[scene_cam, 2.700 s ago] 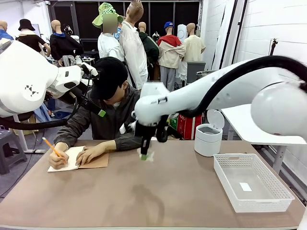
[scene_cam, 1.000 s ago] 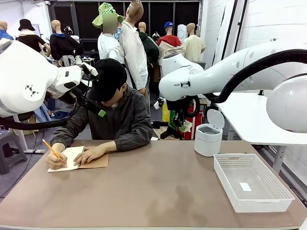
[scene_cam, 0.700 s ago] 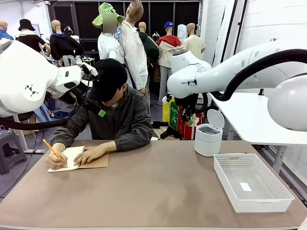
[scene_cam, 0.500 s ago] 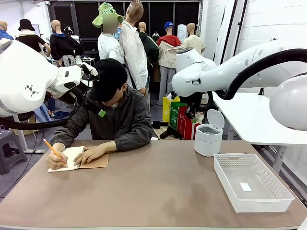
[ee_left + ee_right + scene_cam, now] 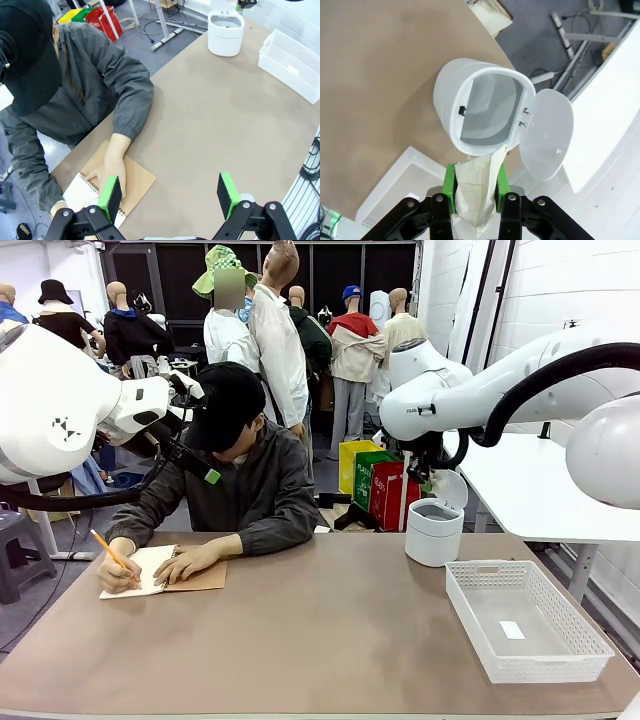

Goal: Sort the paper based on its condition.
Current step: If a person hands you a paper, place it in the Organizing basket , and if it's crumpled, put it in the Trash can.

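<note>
Paper wad (image 5: 475, 192) in pinch of right gripper (image 5: 476, 181) over bin rim (image 5: 457, 97); left gripper (image 5: 169, 192) wide.

Covered, cropped, or too small for you to judge

In the right wrist view, the crumpled paper (image 5: 479, 181) is sitting between the pads of the right tool (image 5: 476, 172). The tool's body is hiding its lower end from you, and the tool and the picture's bottom edge are cutting off the white basket (image 5: 400, 180). In the left wrist view, a finger of the left tool (image 5: 169, 182) is covering part of the notebook (image 5: 136, 176), the person's hand (image 5: 114, 159) is covering more of it, and the right edge is cropping the basket. In the front view, the slip (image 5: 512, 630) lying in the basket is showing too small for you to identify.
</note>
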Available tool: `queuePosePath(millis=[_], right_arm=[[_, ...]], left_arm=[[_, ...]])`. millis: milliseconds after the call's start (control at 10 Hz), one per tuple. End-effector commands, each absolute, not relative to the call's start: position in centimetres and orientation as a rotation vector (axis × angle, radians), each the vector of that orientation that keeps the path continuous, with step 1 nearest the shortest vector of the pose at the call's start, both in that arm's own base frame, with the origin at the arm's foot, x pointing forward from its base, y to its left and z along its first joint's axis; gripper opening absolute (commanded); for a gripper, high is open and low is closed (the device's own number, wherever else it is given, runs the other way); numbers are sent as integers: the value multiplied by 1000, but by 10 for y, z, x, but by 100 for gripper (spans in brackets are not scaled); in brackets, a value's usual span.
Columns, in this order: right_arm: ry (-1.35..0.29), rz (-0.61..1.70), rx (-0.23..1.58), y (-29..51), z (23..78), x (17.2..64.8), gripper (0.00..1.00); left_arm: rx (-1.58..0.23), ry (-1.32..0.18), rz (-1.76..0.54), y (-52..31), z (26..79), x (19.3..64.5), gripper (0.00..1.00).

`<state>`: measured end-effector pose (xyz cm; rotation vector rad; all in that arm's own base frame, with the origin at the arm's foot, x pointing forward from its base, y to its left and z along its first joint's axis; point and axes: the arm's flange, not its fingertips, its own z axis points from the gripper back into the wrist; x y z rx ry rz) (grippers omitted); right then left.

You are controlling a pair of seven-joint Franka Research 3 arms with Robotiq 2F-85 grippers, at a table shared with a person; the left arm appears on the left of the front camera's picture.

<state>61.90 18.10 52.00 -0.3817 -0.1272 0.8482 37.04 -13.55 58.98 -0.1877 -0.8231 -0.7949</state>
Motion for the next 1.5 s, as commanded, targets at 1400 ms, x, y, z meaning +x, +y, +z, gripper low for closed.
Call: queuePosePath(millis=[1400], right_arm=[[-94,834,-481,167,443,676,36]], left_arm=[[-188,-821,-780,-135,590,370,100]])
